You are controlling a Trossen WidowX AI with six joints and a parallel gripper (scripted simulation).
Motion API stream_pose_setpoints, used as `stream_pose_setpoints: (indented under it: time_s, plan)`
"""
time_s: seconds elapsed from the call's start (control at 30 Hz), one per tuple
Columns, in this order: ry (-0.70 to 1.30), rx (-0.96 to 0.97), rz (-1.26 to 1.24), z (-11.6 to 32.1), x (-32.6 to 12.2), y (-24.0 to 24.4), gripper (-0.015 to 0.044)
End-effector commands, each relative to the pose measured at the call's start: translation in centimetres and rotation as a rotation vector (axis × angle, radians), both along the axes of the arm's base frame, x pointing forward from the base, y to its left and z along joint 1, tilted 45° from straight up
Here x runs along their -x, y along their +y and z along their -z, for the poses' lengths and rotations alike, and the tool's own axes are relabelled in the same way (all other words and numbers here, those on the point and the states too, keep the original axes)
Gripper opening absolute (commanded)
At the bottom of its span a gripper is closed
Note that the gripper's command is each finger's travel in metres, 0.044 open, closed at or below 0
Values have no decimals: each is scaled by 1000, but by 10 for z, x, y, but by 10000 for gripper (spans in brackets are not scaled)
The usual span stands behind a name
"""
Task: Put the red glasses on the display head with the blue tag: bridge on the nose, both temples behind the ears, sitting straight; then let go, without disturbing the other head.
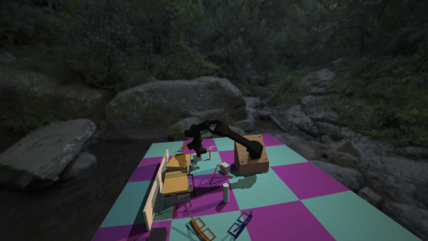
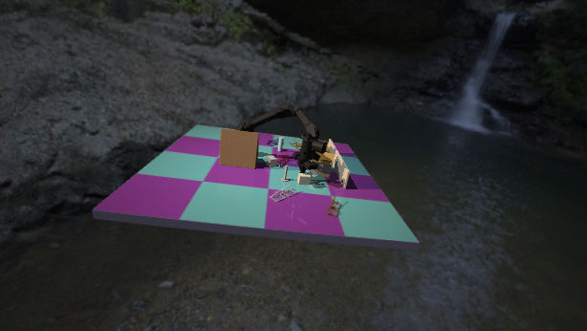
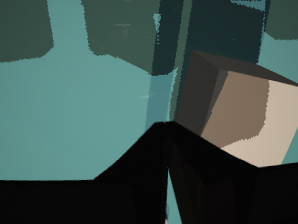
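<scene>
Red glasses stand off the heads; gripper shut on nothing

The red glasses (image 1: 215,173) (image 2: 285,158) are down on the worktop (image 1: 296,216) (image 2: 153,218), near a pale block (image 1: 224,167) (image 2: 271,161). In the top view, they sit inward from the far edge, between the wooden block (image 1: 251,168) (image 2: 239,149) and two tan-topped blocks (image 1: 179,161) (image 1: 175,183) toward the left edge. A blue tag cannot be made out.

The gripper (image 1: 199,154) (image 2: 302,171) (image 3: 164,131) is closed with nothing between its fingers, beside a small cream block (image 2: 303,179) (image 3: 245,107) and well inside the far edge.

In the exterior view, silver glasses (image 2: 284,193) lie toward the near edge, and brown glasses (image 2: 335,208) are nearer its right corner. Orange glasses (image 1: 202,228) and blue glasses (image 1: 240,224) lie at the bottom of the top view, beyond a white cylinder (image 1: 226,193) (image 2: 280,144) from the far edge.
</scene>
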State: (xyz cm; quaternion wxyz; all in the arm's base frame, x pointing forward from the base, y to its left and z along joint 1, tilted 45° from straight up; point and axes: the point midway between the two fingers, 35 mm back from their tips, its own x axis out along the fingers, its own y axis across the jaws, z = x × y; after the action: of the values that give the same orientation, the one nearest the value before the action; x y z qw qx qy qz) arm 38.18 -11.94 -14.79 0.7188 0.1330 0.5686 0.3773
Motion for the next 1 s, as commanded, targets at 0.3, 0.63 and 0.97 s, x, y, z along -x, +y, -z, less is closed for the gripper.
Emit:
stream_pose_setpoints:
  time_s: [0.3,0.63,0.97]
  plan:
    - [12,-2,-8,6,4,2,0]
    - [12,-2,-8,6,4,2,0]
    - [13,-2,-7,-60,23,-6,0]
